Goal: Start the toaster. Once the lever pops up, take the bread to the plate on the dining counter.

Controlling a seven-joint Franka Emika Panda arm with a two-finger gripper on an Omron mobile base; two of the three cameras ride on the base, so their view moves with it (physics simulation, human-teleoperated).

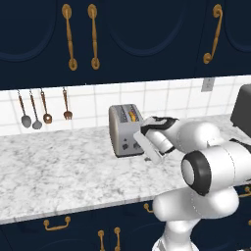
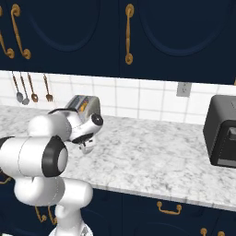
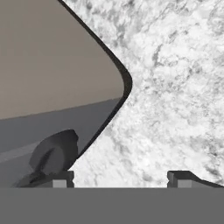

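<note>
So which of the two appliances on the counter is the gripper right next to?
The grey-silver toaster with bread in its slots: the gripper sits at its knobbed end face. The black appliance stands far off by the wall outlet.

marbled counter [image 1: 59, 166], toaster [image 1: 125, 130] and black appliance [image 2: 222, 131] on it

The toaster [image 1: 125, 130] is partly covered on its right side by the robot's white wrist in the left base view, and in the right base view its lower half sits behind the arm. In the hand view its body runs off the top and left edges. The bread [image 1: 133, 115] in the slots is too small to make out clearly. Right of the toaster, a black appliance [image 1: 242, 112] is cut by the picture edge.
</note>
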